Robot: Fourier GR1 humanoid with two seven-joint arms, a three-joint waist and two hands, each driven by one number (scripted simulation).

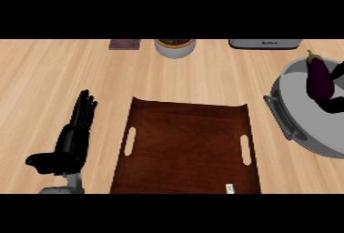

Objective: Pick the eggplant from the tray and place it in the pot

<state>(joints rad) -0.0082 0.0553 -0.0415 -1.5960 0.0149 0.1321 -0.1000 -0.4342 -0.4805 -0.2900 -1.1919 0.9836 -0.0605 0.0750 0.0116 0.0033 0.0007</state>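
Observation:
A dark purple eggplant [319, 78] hangs upright over the grey pot [293, 98] at the right edge, stem up. My right hand [332, 106] comes in from the right border. Its black fingers [338, 68] curl round the eggplant, and most of the hand is cut off by the edge. The dark wooden tray [184, 145] lies in the middle with a small white object on it near its near edge, a slot handle on each side. My left hand [75, 132] rests open to the left of the tray, fingers straight and pointing away from me.
Along the far edge of the wooden counter stand a white bowl-shaped planter [174, 47], a small dark purple object [125, 44] and a grey appliance [264, 43]. The pot's near handle [278, 113] points toward the tray.

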